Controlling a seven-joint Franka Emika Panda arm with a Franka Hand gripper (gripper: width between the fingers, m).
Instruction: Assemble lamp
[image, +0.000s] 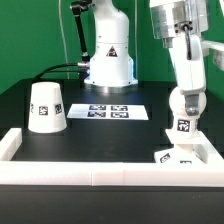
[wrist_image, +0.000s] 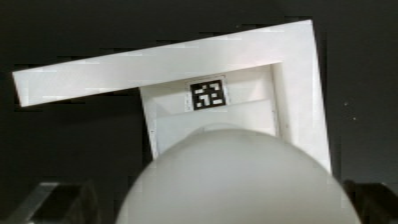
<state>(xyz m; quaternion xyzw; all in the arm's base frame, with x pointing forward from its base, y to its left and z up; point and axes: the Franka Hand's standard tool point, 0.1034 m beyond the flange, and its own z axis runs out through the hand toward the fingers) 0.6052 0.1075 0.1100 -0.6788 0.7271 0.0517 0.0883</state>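
Running along the near edge of the black table (image: 90, 140), the white border rail (image: 100, 176) turns up the exterior view's right side. Behind it, on the exterior view's left, the shade (image: 45, 107) stands alone, wide end down, with a tag facing front. The marker board (image: 110, 112) lies flat mid-table. Toward the right, the gripper (image: 183, 120) points down, its fingers open around the bulb (image: 183, 127) over the base (image: 186, 155), which lies flat in the rail's corner. From the wrist, the bulb is a blurred dome before the base's tag; whether bulb and base touch cannot be told.
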